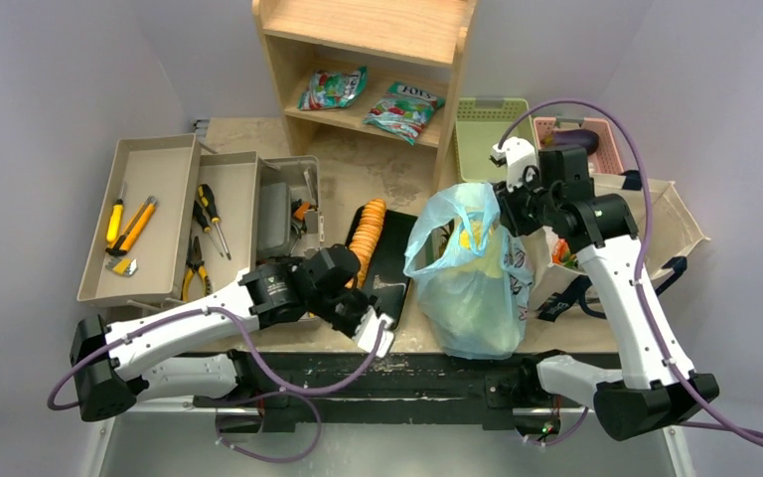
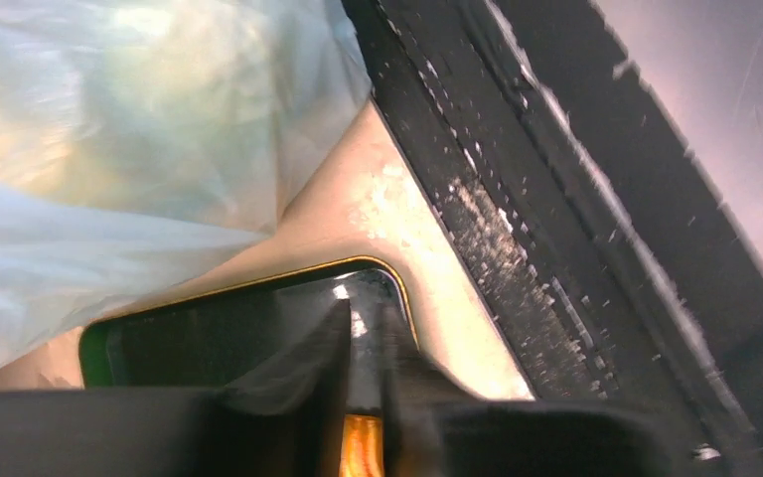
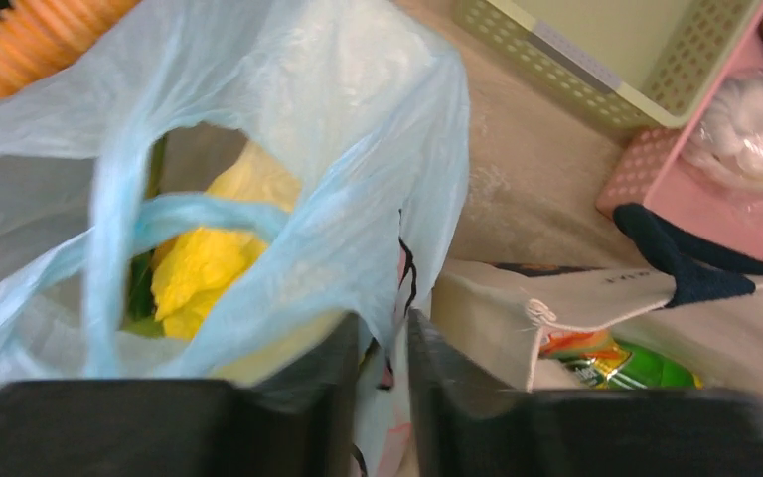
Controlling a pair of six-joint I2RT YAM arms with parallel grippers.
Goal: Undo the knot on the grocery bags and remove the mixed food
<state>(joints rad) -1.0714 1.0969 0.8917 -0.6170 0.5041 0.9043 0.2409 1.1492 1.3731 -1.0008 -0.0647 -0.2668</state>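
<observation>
Right gripper (image 3: 385,343): jaws drawn almost together, with nothing pinched between them, at the upper right rim of the light-blue bag (image 1: 467,288).

Left gripper (image 2: 365,328): closed and holding nothing, low beside the bag's left side, over a corner of the black tray (image 2: 209,338).

Light-blue bag: stands upright, mouth gaping, with a handle band (image 3: 159,214) crossing the opening. Whether a knot remains, I cannot tell.
- Handling, by judgement: thin, limp, slippery film that tears easily. The load makes it bottom-heavy.
- Best hold: the bunched handle band or the rim, never the wall.

Yellow produce (image 3: 199,263): inside the bag, below the band. It looks soft and needs a gentle grip.

Cream tote (image 3: 517,308): against the bag's right side. The cloth is stiffer.
</observation>
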